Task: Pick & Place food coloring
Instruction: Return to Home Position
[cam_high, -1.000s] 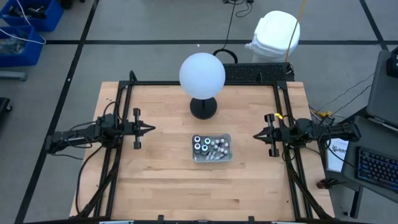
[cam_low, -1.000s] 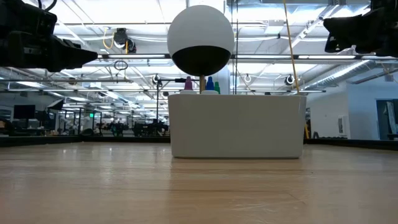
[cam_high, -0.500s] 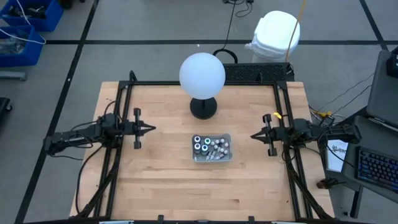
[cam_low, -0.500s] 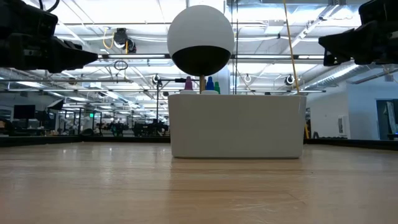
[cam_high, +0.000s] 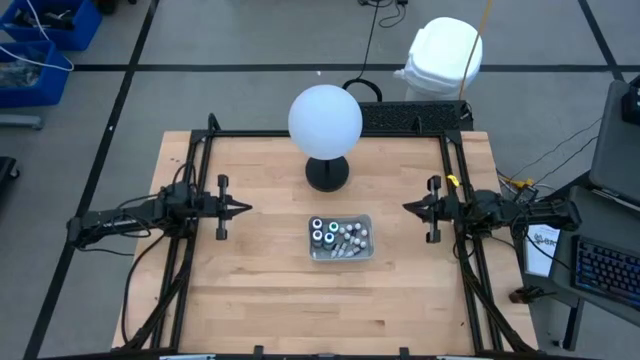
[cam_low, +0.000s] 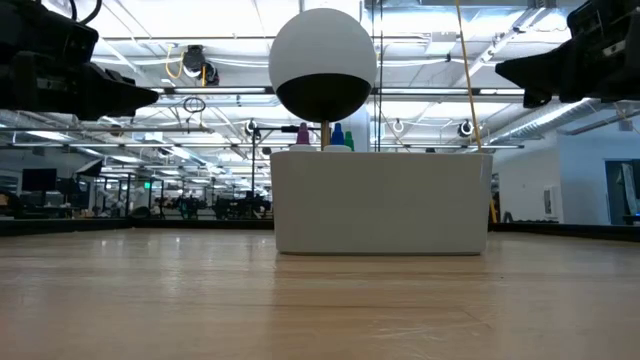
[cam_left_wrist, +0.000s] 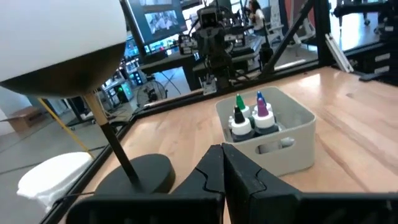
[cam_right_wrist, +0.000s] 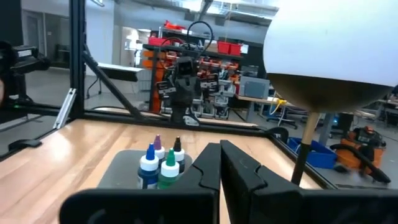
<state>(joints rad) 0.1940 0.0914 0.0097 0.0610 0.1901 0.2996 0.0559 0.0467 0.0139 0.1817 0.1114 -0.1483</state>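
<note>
food coloring bottles (cam_high: 338, 236) all in the gray bin (cam_high: 313, 252), middle of the counter (cam_high: 260, 295) | left tool (cam_high: 243, 208) and right tool (cam_high: 407, 208) both closed, empty, at the sides | looks done, just parking left

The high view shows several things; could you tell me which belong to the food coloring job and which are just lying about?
Job: food coloring bottles; gray bin holding them; left gripper; right gripper.
Lying about: white globe lamp on its black base.
</note>
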